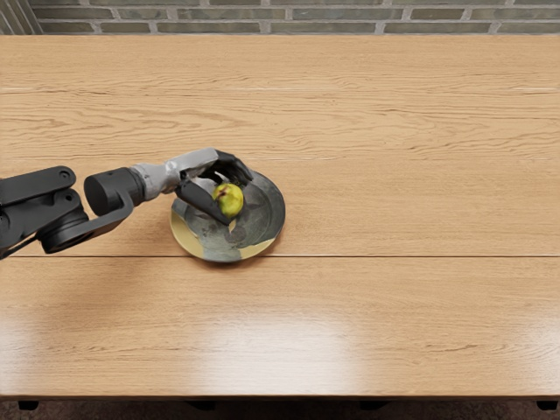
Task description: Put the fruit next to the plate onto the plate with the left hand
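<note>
Head view showed the left hand point(213, 180) curled around the fruit point(228, 199), holding it over the plate point(268, 222), probably to set it down gently without rolling.

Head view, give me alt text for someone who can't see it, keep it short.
The robot's left hand, reaching in from the left, holds a small yellow-green round fruit over a round grey metallic plate on a light wooden table. Whether the fruit touches the plate is unclear.
</note>
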Motion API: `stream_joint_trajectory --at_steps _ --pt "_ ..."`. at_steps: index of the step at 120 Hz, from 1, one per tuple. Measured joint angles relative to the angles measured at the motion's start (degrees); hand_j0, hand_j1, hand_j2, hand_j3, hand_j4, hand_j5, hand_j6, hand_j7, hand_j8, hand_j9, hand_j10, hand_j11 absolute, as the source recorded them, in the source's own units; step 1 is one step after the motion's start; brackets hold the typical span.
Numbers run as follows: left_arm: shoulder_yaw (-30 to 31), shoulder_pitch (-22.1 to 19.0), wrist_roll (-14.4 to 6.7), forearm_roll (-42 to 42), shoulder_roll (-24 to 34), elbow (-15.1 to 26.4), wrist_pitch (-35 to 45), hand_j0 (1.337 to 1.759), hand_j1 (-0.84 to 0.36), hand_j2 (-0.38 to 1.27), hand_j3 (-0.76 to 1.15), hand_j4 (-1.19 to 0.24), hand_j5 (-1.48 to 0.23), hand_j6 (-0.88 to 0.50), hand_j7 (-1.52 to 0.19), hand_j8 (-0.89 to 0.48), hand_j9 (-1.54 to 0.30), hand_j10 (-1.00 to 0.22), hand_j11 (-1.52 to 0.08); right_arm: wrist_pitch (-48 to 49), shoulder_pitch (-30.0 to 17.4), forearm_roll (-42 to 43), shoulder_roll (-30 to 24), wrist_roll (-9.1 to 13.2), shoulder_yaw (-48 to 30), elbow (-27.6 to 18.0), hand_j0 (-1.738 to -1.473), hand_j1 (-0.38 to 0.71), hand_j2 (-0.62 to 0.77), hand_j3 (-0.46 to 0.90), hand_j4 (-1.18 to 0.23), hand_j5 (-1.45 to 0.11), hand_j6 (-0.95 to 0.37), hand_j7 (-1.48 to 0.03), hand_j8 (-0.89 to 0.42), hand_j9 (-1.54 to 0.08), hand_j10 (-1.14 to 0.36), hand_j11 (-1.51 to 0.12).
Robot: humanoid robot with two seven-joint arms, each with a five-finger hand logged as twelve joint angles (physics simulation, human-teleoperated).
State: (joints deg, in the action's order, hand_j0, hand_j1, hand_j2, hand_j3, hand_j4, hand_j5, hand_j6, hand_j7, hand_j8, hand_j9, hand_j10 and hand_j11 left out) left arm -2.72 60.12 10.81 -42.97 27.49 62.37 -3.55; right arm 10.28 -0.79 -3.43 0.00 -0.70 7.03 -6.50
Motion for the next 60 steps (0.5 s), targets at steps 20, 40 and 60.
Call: stream_joint_trajectory --at_steps 20,40,60 --pt "0.0 0.52 0.0 1.22 -0.16 0.02 0.03 1.658 0.16 0.1 0.0 -0.18 -0.25 -0.17 -0.24 -0.15 -0.24 -0.19 -0.24 0.01 0.0 0.0 0.0 0.0 0.0 0.0 -1.658 -0.35 0.0 0.0 0.0 0.0 0.0 0.0 0.0 0.0 0.0 0.0" --pt "-0.08 2.64 0.0 1.64 0.35 1.35 0.03 1.658 0.26 0.05 0.0 -0.08 -0.11 -0.08 -0.11 -0.07 -0.11 -0.08 -0.11 0.0 0.0 0.0 0.0 0.0 0.0 0.0 -1.658 -0.35 0.0 0.0 0.0 0.0 0.0 0.0 0.0 0.0 0.0 0.0" --pt "-0.2 4.62 0.0 5.75 4.48 3.13 -0.34 1.658 0.31 0.02 0.0 -0.04 -0.05 -0.04 -0.05 -0.03 -0.05 -0.04 -0.05 0.01 0.0 0.0 0.0 0.0 0.0 0.01 -1.658 -0.35 0.0 0.0 0.0 0.0 0.0 0.0 0.0 0.0 0.0 0.0"
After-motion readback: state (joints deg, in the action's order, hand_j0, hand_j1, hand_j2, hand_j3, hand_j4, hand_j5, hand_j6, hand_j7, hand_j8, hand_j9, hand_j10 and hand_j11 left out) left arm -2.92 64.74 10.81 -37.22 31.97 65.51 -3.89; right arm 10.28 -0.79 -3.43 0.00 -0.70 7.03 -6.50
